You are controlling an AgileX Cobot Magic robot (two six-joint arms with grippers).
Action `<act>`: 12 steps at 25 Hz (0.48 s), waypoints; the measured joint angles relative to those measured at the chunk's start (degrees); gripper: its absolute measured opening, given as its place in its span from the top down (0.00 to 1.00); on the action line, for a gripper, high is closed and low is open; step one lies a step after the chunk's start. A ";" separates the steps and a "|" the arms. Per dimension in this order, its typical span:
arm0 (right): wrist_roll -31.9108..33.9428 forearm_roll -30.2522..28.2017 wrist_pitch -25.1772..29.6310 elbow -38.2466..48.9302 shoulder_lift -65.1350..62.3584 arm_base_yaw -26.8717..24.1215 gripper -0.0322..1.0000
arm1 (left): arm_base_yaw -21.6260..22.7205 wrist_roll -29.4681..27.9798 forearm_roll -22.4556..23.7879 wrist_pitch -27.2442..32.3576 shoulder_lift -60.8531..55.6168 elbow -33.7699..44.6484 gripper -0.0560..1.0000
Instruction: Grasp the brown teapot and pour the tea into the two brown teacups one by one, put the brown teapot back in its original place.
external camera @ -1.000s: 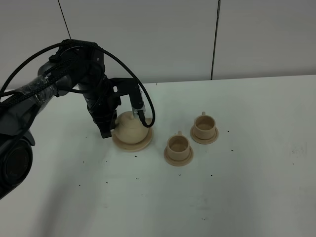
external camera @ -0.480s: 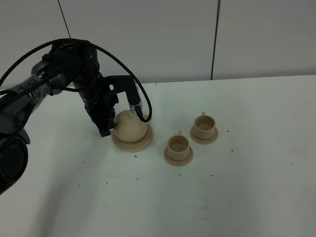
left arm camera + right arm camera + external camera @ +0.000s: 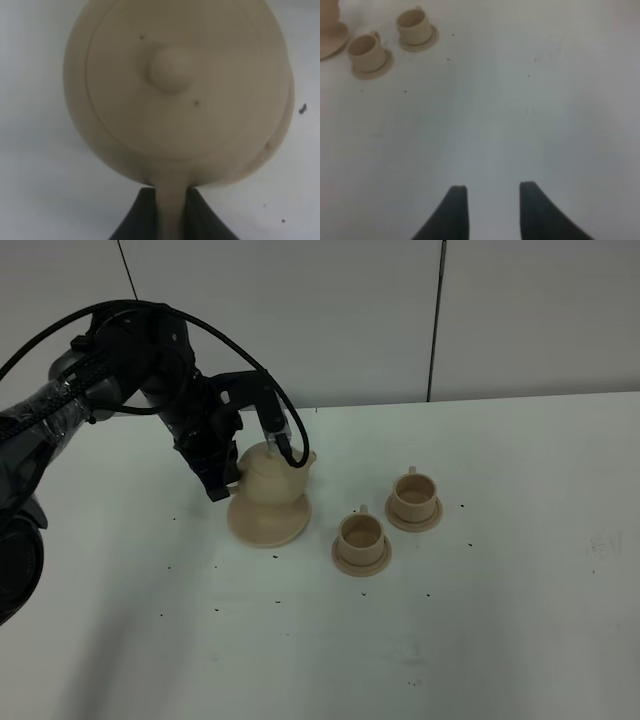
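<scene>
My left gripper (image 3: 226,480) is shut on the loop handle of the brown teapot (image 3: 277,475) and holds it lifted just above its wide beige saucer (image 3: 266,522). The left wrist view shows the teapot's lid and knob (image 3: 170,70) from above, with the handle (image 3: 171,210) between the dark fingers (image 3: 135,220). The two brown teacups stand on their small saucers to the right: one nearer (image 3: 360,534), one farther right (image 3: 413,492). They also show in the right wrist view (image 3: 364,47) (image 3: 413,21). My right gripper (image 3: 490,202) is open and empty over bare table, out of the exterior high view.
The white table (image 3: 480,620) carries small dark specks. A pale wall with vertical seams (image 3: 436,320) stands behind it. The left arm's black cable (image 3: 275,405) loops over the teapot.
The left gripper has lifted the teapot off its wide saucer and raised it slightly. The saucer now shows beneath. The cups have not moved.
</scene>
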 joint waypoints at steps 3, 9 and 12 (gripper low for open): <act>0.00 0.00 0.00 0.00 0.00 0.00 0.73 | 0.00 0.07 -1.22 -0.99 -0.17 0.00 0.79; 0.00 0.00 0.00 0.00 0.00 0.00 0.73 | -1.22 0.20 -3.83 -5.20 -0.17 0.00 0.79; 0.00 0.00 0.00 0.00 0.00 0.00 0.73 | -2.96 1.19 -3.90 -6.56 -0.17 0.00 0.79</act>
